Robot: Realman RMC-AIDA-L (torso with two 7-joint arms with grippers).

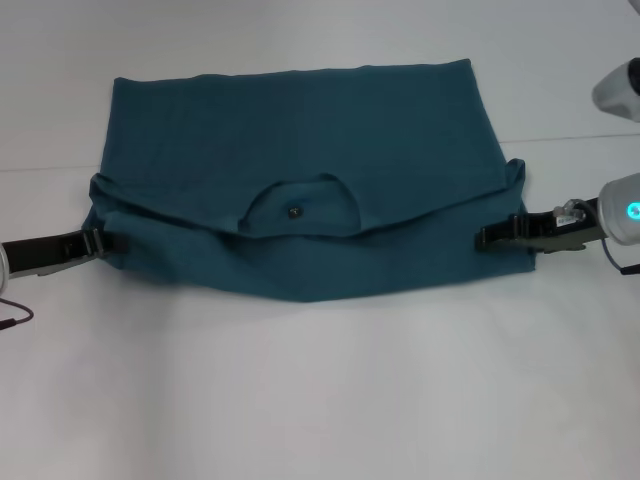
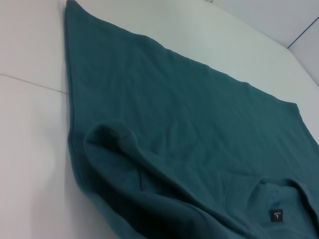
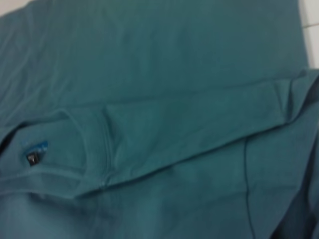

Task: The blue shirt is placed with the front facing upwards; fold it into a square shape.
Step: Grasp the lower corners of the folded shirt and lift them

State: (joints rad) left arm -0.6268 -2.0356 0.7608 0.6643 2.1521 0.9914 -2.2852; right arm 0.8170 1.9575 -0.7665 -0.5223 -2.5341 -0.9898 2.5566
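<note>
The blue shirt [image 1: 300,130] lies flat on the white table, folded across its width. The round neck with its small dark label [image 1: 294,212] sits at the middle of the fold, facing up. The chest lettering is hidden. My left gripper [image 1: 100,243] is at the shirt's left edge on the fold line and is pinched on the cloth. My right gripper [image 1: 490,238] is at the right edge, part open and not yet pinched on the cloth. The left wrist view shows the bunched fold [image 2: 114,164] and the label [image 2: 276,215]. The right wrist view shows the neck and label [image 3: 32,158].
The white table [image 1: 320,400] spreads all around the shirt. A thin seam line [image 1: 570,138] crosses the table behind the shirt. Part of a white robot joint [image 1: 620,90] shows at the far right.
</note>
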